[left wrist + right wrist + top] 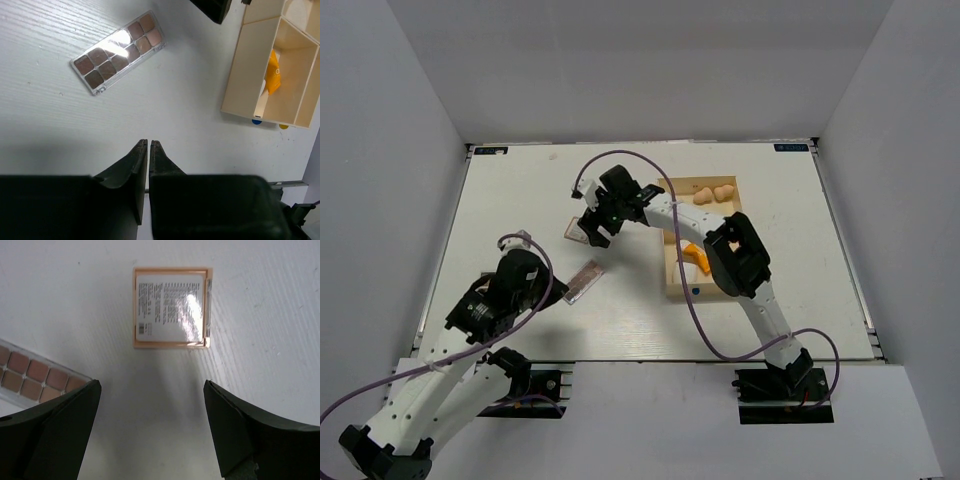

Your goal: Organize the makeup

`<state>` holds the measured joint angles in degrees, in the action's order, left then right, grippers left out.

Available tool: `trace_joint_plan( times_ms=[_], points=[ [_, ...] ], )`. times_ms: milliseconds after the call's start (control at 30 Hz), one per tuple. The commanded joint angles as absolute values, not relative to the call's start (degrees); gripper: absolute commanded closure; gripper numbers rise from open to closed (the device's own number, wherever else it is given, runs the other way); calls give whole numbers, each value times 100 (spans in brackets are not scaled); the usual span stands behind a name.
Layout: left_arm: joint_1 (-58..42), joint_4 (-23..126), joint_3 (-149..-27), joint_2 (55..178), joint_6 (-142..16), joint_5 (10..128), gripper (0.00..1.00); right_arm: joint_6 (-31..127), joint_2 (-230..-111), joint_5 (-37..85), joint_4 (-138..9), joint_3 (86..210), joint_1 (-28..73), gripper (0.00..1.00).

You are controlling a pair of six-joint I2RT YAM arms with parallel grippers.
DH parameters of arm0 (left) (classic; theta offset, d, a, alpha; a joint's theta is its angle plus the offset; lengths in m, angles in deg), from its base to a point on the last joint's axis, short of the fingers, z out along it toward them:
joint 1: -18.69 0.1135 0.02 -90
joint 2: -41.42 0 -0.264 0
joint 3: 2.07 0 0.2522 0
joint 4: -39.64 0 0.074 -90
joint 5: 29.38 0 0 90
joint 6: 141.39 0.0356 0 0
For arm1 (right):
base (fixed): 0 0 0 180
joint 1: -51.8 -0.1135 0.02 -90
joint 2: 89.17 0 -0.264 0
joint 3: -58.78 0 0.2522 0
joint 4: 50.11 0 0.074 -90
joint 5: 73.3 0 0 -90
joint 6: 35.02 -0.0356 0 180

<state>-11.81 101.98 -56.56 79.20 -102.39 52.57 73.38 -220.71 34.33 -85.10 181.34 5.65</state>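
White surface (265, 340) bears a peach-edged square plastic compact (172, 307), likely light, stiff, slick; wide-spread right end effector (150, 390) should pinch its opposite edges, left end effector (149, 145) nearly closed.

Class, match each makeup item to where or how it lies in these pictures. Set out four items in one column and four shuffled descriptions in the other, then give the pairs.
Items
1. long palette
2. square compact
3. orange tube
4. peach sponges

Descriptions
A. side by side at the far end of the tray
B. on the table, printed label up
C. lying in a tray compartment, white cap on
D. on the table, brown and pink pans showing

Pairs: 1-D, 2-B, 3-C, 4-A
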Motion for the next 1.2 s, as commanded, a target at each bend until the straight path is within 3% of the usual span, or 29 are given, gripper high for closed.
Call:
trace_joint_plan(
  times_ms=[0,1167],
  points=[
    [-1163,10385,-5600,7807,-10508,5192,82,7388,-22337,3200,-8593,18671,478,11],
    [-1163,10033,-5732,8484,-10447,5201,82,7687,-23524,3270,-8224,19726,320,11]
  ],
)
